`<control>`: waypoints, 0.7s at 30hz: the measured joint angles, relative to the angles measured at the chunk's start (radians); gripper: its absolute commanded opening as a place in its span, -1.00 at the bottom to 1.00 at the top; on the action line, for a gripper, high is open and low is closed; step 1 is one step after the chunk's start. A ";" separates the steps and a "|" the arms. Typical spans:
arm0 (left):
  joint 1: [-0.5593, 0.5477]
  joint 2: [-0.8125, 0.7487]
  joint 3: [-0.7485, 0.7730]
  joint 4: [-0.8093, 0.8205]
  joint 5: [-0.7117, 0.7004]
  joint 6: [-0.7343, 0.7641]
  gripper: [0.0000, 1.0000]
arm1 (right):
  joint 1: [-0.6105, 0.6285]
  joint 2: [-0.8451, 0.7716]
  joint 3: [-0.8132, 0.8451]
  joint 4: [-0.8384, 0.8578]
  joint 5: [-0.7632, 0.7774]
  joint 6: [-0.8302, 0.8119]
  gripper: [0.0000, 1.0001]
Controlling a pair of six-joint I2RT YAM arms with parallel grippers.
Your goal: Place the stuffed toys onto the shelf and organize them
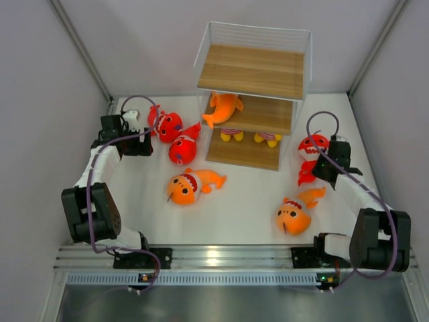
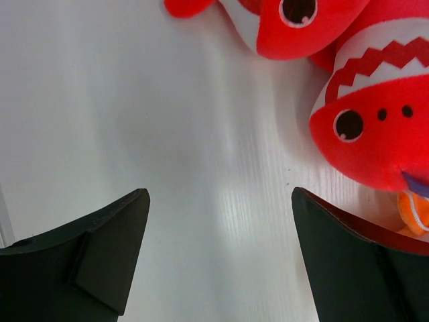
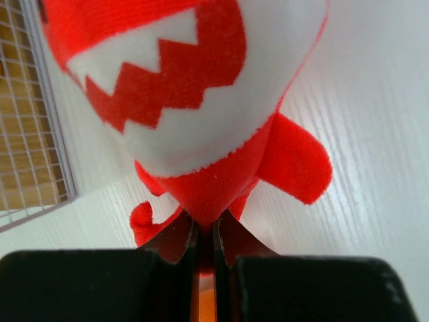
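Right-hand red shark [image 1: 312,149] is caught by its tail in the right gripper [image 1: 324,168]. In the right wrist view the pincer [image 3: 206,231] is pressed together on the thin red tail of this shark [image 3: 201,100], whose toothy white mouth faces the camera. It sits on the white table [image 1: 248,215], just right of the shelf [image 1: 251,70], whose wire side shows at the left edge of that view [image 3: 27,134].

The shelf stands at the far middle of the table, with 3 wooden boards. 1 orange fish [image 1: 223,107] lies at the left end of the middle board, overhanging the edge. 2 small yellow, striped shapes [image 1: 232,134] sit on the lowest board; I cannot tell what they are.

Left of the shelf, 2 more red sharks lie touching on the table: the far-left shark [image 1: 167,124] and the near-left shark [image 1: 182,149]. The left gripper [image 1: 142,142] is just left of them, its fingers wide apart and holding nothing. In the left wrist view it [image 2: 220,201] frames bare table, with the near-left shark [image 2: 375,134] and far-left shark [image 2: 295,20] ahead.

The middle orange fish [image 1: 191,186] lies on the table near the near-left shark. The right orange fish [image 1: 295,215] lies nearer, on the right side.
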State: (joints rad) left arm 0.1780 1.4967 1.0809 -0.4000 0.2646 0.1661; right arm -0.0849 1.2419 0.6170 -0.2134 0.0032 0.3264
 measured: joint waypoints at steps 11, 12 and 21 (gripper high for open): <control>0.000 0.000 0.035 -0.061 -0.035 0.024 0.86 | 0.000 -0.200 0.600 -0.268 0.158 -0.098 -1.00; 0.000 0.000 0.035 -0.063 -0.037 0.024 0.86 | 0.001 -0.202 0.688 -0.285 0.158 -0.108 -1.00; 0.000 0.001 0.035 -0.074 -0.036 0.028 0.86 | 0.191 -0.159 1.278 -0.427 0.124 -0.134 -1.00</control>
State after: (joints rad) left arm 0.1780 1.4975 1.1164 -0.4744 0.2283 0.1940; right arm 0.1059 1.0832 1.8950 -0.6403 0.1272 0.1921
